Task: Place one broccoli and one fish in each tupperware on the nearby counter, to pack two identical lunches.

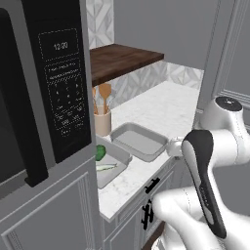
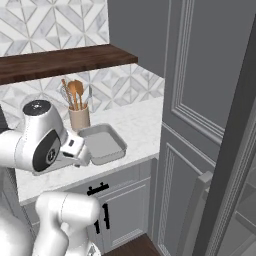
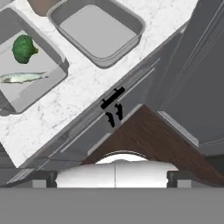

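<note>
Hand view, looking down on the white counter (image 3: 83, 94): at ten o'clock one tupperware (image 3: 57, 65) already holds a broccoli (image 3: 24, 48) and a fish (image 3: 24, 77), so I judge that lunch packed. At twelve o'clock the second tupperware (image 3: 98, 33) lies empty and still wants both items. The gripper (image 3: 114, 175) stands wide open, holding nothing, back over the cabinet fronts.

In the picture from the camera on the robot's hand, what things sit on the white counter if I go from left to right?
Fish → broccoli, both lying in the left tupperware → the second tupperware, with nothing in it, all on the counter.
</note>
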